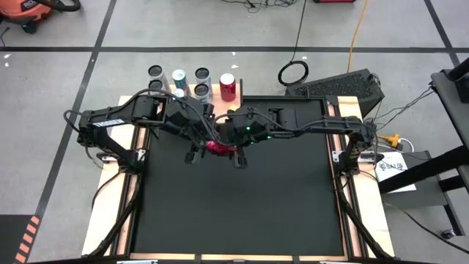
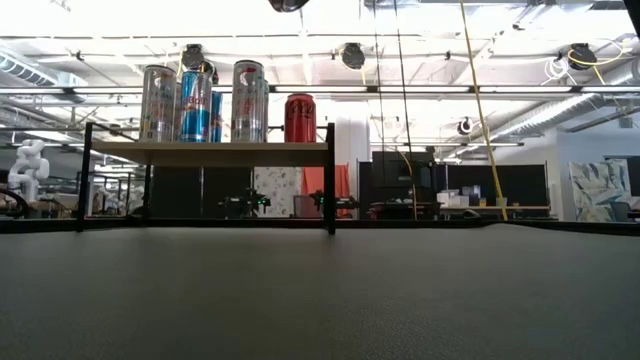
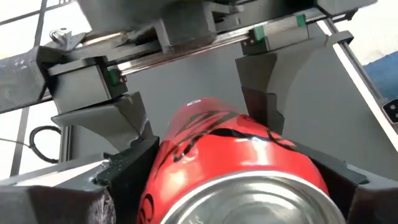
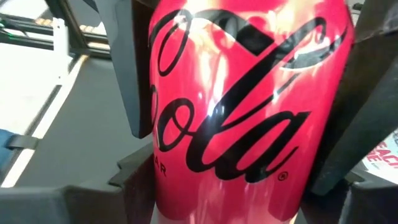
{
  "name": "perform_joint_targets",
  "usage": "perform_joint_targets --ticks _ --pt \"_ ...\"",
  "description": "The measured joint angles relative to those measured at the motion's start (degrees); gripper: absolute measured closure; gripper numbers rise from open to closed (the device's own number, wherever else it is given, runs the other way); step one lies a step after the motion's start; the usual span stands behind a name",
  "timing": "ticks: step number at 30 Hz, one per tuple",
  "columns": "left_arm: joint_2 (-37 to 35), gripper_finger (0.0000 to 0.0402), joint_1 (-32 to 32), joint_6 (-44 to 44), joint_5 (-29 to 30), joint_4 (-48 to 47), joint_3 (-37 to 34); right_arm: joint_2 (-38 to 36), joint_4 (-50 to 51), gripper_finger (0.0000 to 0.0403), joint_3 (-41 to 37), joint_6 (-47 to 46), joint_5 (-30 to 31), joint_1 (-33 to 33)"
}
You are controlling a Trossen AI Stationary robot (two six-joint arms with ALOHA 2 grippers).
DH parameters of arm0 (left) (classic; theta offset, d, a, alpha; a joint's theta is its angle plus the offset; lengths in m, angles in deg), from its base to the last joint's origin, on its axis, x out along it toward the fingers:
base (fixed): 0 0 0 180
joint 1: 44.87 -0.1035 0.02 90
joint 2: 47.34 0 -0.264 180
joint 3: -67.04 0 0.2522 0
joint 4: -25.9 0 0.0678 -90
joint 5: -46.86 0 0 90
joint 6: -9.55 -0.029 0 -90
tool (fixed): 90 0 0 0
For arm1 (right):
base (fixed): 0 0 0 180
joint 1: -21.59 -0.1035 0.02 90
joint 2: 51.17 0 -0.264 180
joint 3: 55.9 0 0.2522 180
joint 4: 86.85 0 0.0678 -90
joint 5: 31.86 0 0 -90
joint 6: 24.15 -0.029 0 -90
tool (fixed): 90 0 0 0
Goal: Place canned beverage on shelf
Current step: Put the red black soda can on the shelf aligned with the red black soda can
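red can sits clamped between both left gripper and right gripper jaws.

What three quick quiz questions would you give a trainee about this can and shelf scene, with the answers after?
1. True or false: the red cola can between the two arms stands on the shelf.
2. Which pincer has its fingers around that can? A, left only. B, right only. C, both.
3. In the low view, what colour is the end can at the right of the shelf?

Key:
1. False. It is held over the black table, and the low view shows it nowhere on the shelf.
2. C. The left pincer and the right pincer both clasp it.
3. Red.
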State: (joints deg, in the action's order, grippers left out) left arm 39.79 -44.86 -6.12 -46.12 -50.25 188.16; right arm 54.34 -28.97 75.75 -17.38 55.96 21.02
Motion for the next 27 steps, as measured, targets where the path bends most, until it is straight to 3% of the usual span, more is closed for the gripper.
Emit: perform_joint_targets --ticks 27 --pt "-0.73 0.0072 0.26 1.85 0.17 -0.83 0.09 0.08 -1.15 0.0132 -0.03 0.61 0.54 -0.27"
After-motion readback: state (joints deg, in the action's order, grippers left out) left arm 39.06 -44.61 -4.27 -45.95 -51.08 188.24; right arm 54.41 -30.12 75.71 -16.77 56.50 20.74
